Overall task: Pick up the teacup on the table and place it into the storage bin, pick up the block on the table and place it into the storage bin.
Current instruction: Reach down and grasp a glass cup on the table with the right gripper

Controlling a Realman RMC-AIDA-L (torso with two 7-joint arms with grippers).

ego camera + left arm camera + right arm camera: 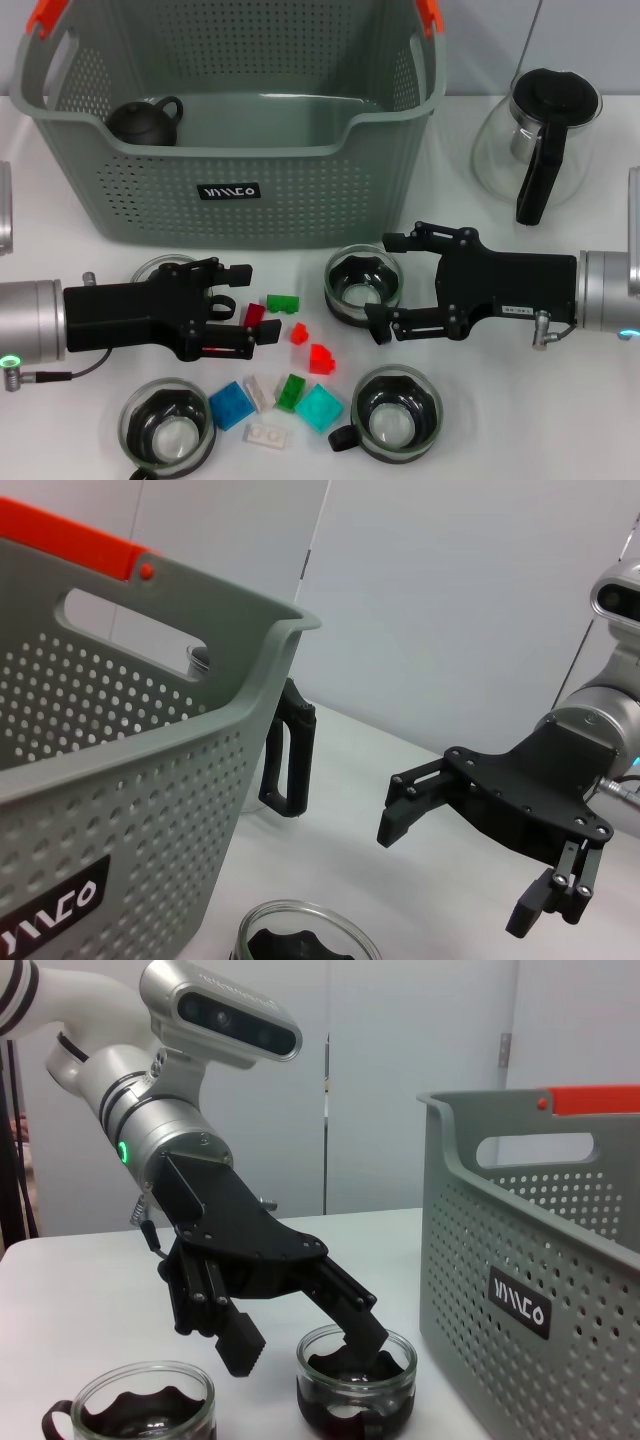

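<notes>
Fingers spread on both: right gripper (pixel 382 289) beside a teacup (pixel 362 282), left gripper (pixel 244 309) over blocks (pixel 296 334).

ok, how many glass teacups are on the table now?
4. Far-left teacup, partly hidden behind the left hand; centre teacup just before the open right hand; front-left teacup and front-right teacup nearest the robot. None visible in the storage bin.

A small black label (pixel 230 191) on the front wall of the storage bin (pixel 300 215) carried white stylised letters, not clearly legible.
</notes>
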